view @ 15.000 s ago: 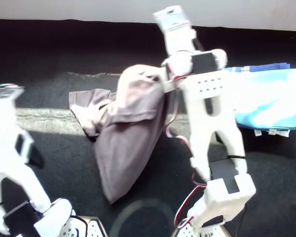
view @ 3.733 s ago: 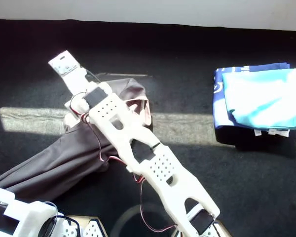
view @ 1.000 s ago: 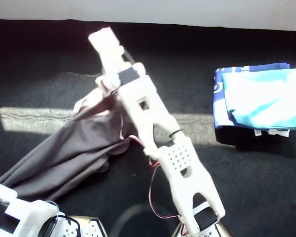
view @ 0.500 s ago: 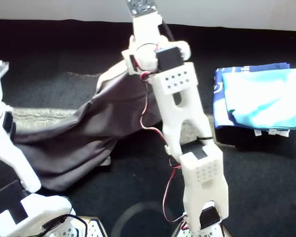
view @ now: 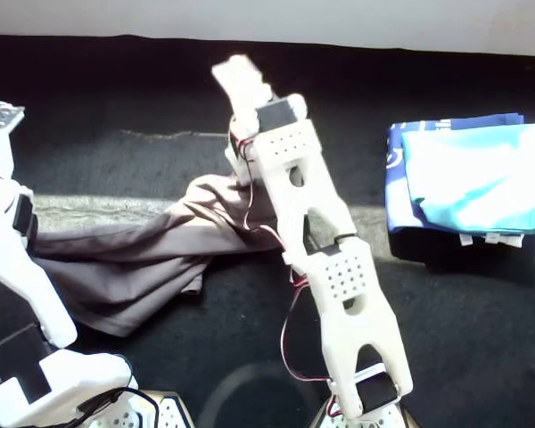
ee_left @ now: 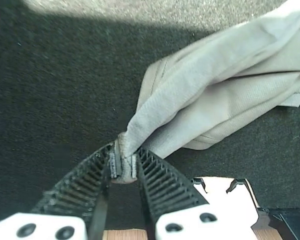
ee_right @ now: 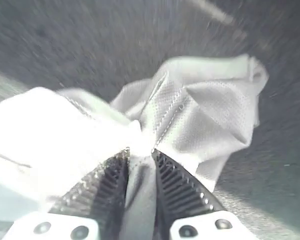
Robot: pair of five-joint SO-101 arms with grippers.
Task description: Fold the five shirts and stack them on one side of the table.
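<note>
A grey shirt (view: 152, 259) is stretched in a long band across the dark table, between both arms. In the left wrist view my left gripper (ee_left: 124, 167) is shut on one bunched end of the grey shirt (ee_left: 225, 85), close to the table's near left side. My right gripper (ee_right: 140, 155) is shut on the other end of the grey shirt (ee_right: 205, 110), near the table's middle, under the right arm (view: 290, 178). A stack of folded shirts (view: 473, 174), light blue on top of dark blue and black, lies at the right edge.
The left arm (view: 13, 294) stands at the near left corner. A sunlit strip (view: 98, 209) crosses the dark table cloth (view: 205, 348). A pale wall (view: 383, 22) runs along the far edge. Bare cloth lies between the right arm and the stack.
The right arm swung the shirt's end rightward and up, then lowered it toward the table. The left arm rose at the left, and the shirt now hangs lower and flatter.
</note>
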